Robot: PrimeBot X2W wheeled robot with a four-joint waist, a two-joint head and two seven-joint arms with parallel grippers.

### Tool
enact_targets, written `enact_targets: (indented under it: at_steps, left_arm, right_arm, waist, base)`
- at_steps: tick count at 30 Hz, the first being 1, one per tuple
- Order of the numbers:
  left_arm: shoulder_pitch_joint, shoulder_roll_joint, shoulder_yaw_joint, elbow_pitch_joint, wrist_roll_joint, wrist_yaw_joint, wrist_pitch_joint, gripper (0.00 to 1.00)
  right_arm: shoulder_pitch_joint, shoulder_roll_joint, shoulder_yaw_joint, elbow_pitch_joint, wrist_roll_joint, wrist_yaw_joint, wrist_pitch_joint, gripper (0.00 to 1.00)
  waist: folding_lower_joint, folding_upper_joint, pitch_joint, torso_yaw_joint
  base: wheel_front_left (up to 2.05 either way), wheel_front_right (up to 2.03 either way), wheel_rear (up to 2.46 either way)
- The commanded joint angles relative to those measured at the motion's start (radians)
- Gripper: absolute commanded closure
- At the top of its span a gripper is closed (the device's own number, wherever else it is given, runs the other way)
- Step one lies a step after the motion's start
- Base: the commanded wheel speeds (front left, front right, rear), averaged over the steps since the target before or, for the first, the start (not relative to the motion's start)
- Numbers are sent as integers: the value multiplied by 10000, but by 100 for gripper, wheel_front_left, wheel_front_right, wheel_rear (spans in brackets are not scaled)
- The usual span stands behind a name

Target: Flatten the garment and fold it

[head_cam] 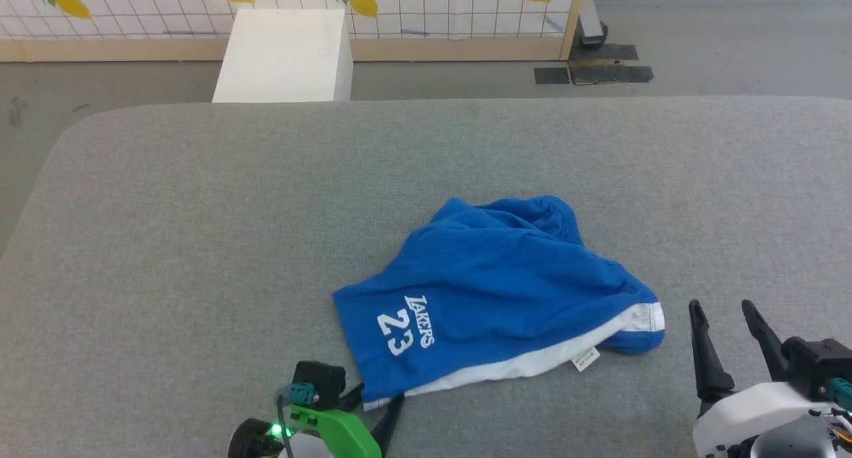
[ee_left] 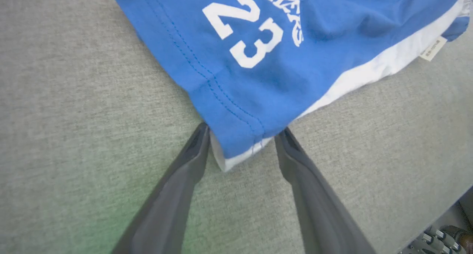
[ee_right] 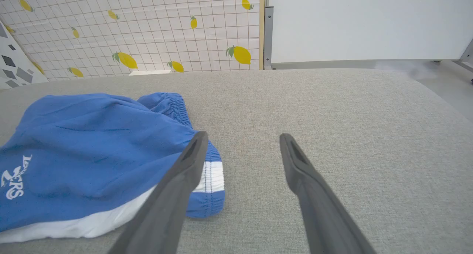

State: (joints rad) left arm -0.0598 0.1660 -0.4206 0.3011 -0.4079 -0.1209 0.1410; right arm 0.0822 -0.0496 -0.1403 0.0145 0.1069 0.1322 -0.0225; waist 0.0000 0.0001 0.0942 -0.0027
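Head view: the garment (head_cam: pixel 492 291), crumpled blue shorts with the print facing up, lies near the front middle of the grey padded table (head_cam: pixel 200 212). The left gripper (head_cam: pixel 376 403) meets its near-left corner. The right gripper (head_cam: pixel 722 308) stands just beside the striped right end, clear of the cloth, jaws spread wide and empty. Left wrist view: the left jaws, wide apart, straddle the hem corner (ee_left: pixel 236 147) without pinching it. Right wrist view: the gathered waistband (ee_right: pixel 177 106) lies left of the open fingers. To flatten well, the left jaws should probably close on both hem layers before pulling, while the right takes the waistband end, drawing the cloth taut rather than dragging it.
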Motion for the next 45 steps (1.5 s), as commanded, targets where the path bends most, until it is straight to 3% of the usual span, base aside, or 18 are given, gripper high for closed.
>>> enact_targets:
  at_steps: [1,5,11,26,31,32,33,34,35,45]
  left_arm:
    - [-93,67,-99,50,-90,-17,151,100]
    - [-51,181,-108,-38,-197,-11,161,100]
    - [-36,293,313,-348,-278,367,-275,100]
    - [-211,218,189,-437,-433,434,-314,100]
    - [-331,213,119,-408,-457,400,-343,100]
    - [-350,214,107,-402,-465,395,-347,100]
    - [-361,217,97,-393,-472,390,-348,100]
    - [-375,221,81,-383,-479,383,-350,100]
    - [-386,223,72,-377,-488,378,-354,100]
    - [-403,373,-60,-554,-535,309,-369,100]
  right_arm:
    - [-138,-6,16,38,65,-15,-61,0]
    - [-107,-6,18,85,59,-15,-15,0]
    - [27,-6,235,43,-75,-15,503,0]
    - [-876,-6,1140,430,-516,-15,4743,0]
    - [-1228,-6,1060,646,-738,-15,5371,0]
    - [-1288,-6,1109,705,-762,-15,5506,14]
    - [-1328,-6,1142,740,-790,-15,5599,55]
    - [-1364,-6,1167,760,-801,-15,5680,80]
    - [-1388,-6,1191,744,-819,-15,5702,100]
    - [-904,-6,1283,-39,-807,-15,5702,100]
  waist:
    - [0,-1,13,-21]
    - [0,-1,-1,17]
    - [0,-1,11,191]
    - [0,-1,290,473]
    - [0,-1,424,578]
    - [0,-1,459,603]
    - [0,-1,478,618]
    - [0,-1,499,638]
    - [0,-1,515,652]
    - [0,-1,306,637]
  base:
    - [0,0,0]
    - [0,0,0]
    - [0,0,0]
    - [0,0,0]
    - [0,0,0]
    - [0,0,0]
    - [0,0,0]
    - [0,0,0]
    - [0,0,0]
    - [0,0,0]
